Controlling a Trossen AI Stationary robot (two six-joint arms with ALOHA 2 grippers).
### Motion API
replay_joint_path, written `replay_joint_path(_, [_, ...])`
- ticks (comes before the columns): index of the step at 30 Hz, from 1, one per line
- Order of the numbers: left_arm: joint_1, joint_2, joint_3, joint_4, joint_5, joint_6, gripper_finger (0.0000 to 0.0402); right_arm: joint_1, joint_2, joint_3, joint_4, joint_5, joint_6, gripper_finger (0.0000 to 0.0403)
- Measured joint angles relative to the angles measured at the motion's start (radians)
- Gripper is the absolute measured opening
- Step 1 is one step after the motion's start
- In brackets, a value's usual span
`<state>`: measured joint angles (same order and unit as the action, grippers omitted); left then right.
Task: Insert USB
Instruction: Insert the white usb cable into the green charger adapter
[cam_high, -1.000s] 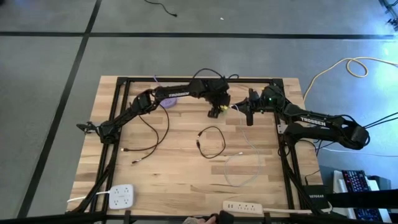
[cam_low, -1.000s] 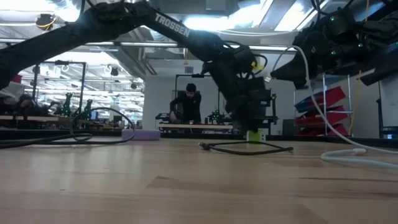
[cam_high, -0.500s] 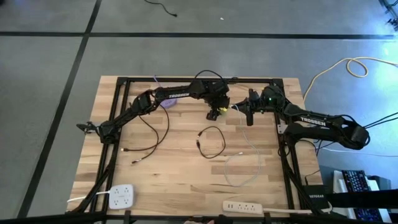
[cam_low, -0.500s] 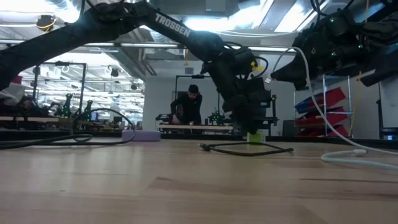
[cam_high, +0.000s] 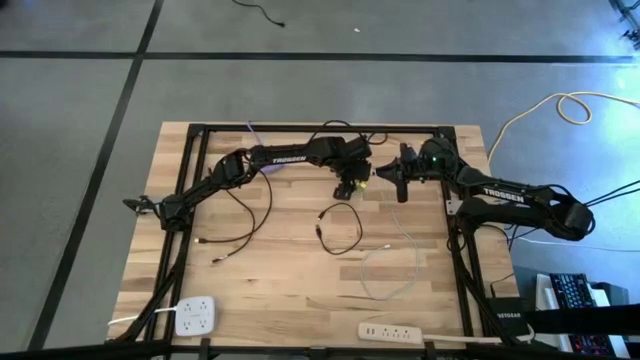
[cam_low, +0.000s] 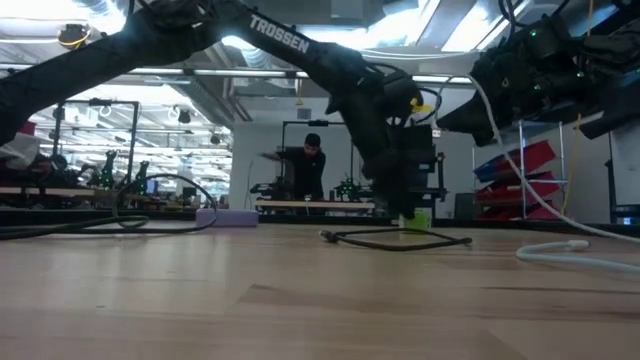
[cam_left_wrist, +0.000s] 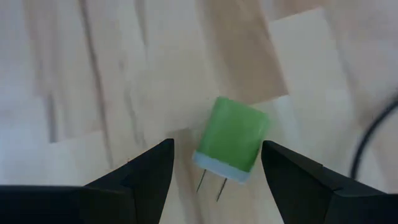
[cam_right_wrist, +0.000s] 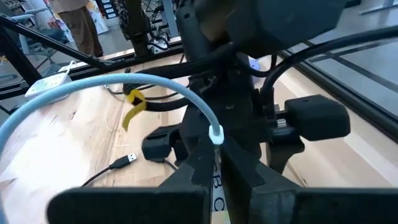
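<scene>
Four cameras, one table (cam_high: 290, 280).
Overhead looks straight down on everything; low one sits at tabletop level facing the room; wrist cameras ride close. Overhead, low and left wrist all share the green charger (cam_left_wrist: 231, 139) at the table's far middle.

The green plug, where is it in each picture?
High view: the green plug sits under the left fingers, near the table's far middle.
Low view: it rests on the table, right of centre, beneath the left arm.
Left wrist view: centre, prongs showing, between the open fingers.
Right wrist view: not visible.
Shared landmark: the looped black cable nearby.
</scene>
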<state>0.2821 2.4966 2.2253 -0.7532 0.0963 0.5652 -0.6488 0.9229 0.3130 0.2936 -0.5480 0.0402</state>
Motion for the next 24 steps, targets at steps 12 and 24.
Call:
replay_joint_path(12, [0.008,-0.001,-0.008,0.011,0.097,0.038,0.0227,0.0,0.001,0.0,-0.007,-0.02,-0.006,0.0])
replay_joint_path(24, [0.013,-0.001,-0.012,0.026,0.102,0.066,0.0227,0.0,0.002,0.0,-0.029,-0.027,-0.023,0.0])
